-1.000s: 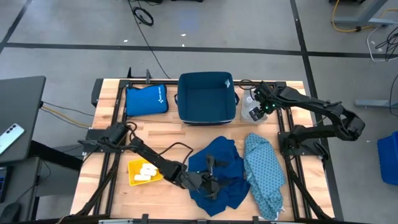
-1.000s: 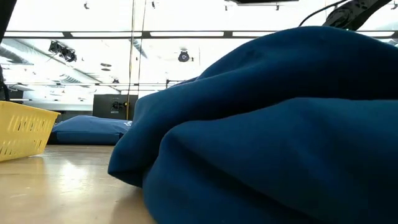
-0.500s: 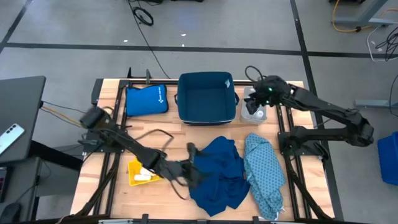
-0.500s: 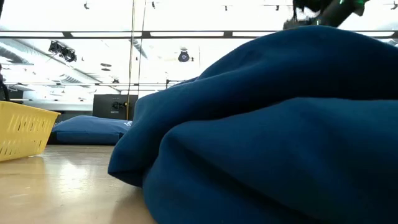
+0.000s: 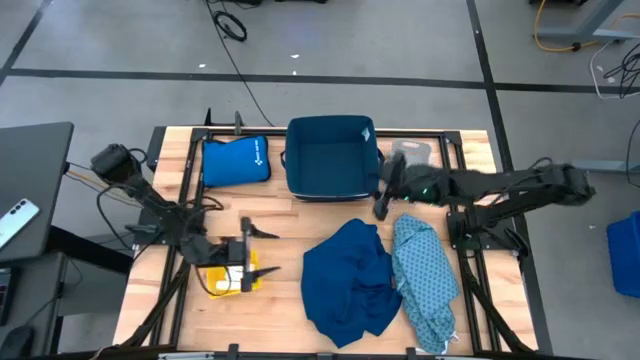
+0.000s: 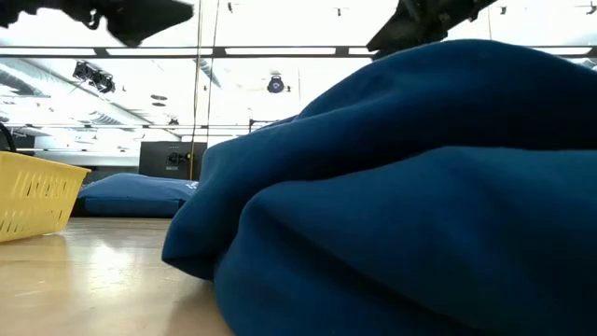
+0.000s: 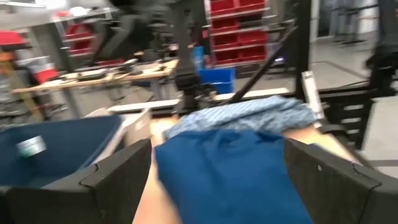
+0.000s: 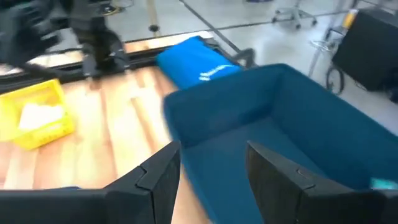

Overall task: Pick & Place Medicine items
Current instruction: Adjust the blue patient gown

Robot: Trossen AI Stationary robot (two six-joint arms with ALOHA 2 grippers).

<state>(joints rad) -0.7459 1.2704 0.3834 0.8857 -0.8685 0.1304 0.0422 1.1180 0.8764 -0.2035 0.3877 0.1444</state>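
pale medicine items (image 8: 42,116) lying heaped inside the yellow tray (image 8: 53,94); cream-white, small

Grey concrete floor (image 5: 330,40) around wooden table (image 5: 320,215), crossed by dark tape lines (image 5: 300,78). Black cable (image 5: 232,22) looped on floor behind table; yellow cable (image 5: 560,40) coiled at far right. Dark desk (image 5: 30,160) at left edge, phone (image 5: 15,222) on it. Level view showed ceiling beams and long strip lights (image 6: 280,51). Beyond table: red storage bins (image 7: 233,28) on shelving, cluttered workbench (image 7: 112,71), blue bin (image 7: 217,78).
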